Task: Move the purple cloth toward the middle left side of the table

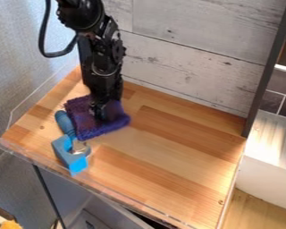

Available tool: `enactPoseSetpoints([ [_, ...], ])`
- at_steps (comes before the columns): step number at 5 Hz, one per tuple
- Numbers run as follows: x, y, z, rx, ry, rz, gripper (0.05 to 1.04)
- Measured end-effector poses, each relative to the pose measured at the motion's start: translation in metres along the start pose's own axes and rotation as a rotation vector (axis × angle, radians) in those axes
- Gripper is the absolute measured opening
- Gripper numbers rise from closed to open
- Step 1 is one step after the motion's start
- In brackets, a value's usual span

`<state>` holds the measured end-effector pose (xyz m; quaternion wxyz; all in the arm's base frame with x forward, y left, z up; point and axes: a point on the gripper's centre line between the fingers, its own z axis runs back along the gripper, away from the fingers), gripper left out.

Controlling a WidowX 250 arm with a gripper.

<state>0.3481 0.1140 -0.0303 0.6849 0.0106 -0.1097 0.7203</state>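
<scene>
Camera view: my gripper at the purple cloth.
Cloth: near the table's left edge, likely placed.
Grip: I can't tell.
Arm: withdrawal due.

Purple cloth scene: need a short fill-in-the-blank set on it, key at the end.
The claw is down at the ____ cloth. The cloth lies on a tabletop made of ____. As seen in the picture, the blue handle lies along the cloth's ____ edge. The black arm crosses the ____ edge of the picture.

Missing words: purple; wood; left; top.
</scene>
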Motion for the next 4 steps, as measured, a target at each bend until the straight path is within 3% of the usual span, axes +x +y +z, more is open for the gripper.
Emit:
enactPoseSetpoints([
  [2,-0.002,0.003,0.049,-0.093,-0.017,0.012,0.999],
  [4,-0.007,0.006,0.061,-0.124,-0.033,0.007,0.999],
])
